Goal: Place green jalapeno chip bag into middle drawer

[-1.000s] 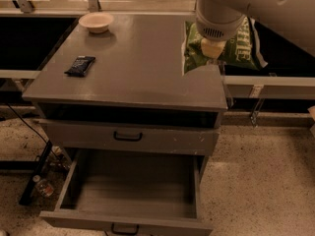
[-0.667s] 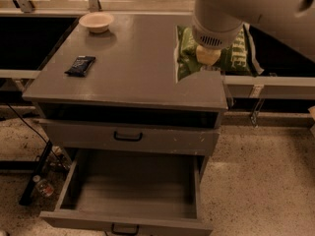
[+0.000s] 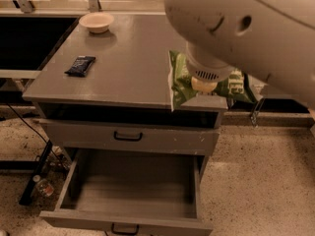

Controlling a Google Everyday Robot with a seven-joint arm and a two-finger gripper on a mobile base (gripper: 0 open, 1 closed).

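The green jalapeno chip bag (image 3: 181, 81) is crinkled light green and hangs over the front right edge of the grey cabinet top (image 3: 128, 77). My gripper (image 3: 204, 85) is shut on it from above, with the fingers mostly hidden under the big white wrist (image 3: 236, 28). The bag's right part (image 3: 238, 86) sticks out past the wrist. The middle drawer (image 3: 147, 221) is pulled wide open below and in front, its bare grey floor showing, with a small black handle (image 3: 123, 228) on its front. The bag is above and behind the drawer's right rear part.
A closed grey drawer front with chipped paint (image 3: 162, 140) sits above the open drawer. A small dark-blue packet (image 3: 80, 65) and a cream bowl (image 3: 97, 21) lie on the cabinet top at left. A bottle (image 3: 44, 187) and cables (image 3: 34, 173) lie on the speckled floor at left.
My arm has moved left and toward the cabinet's front edge, carrying the bag with it. The arm now fills more of the upper right. The drawer has not moved.
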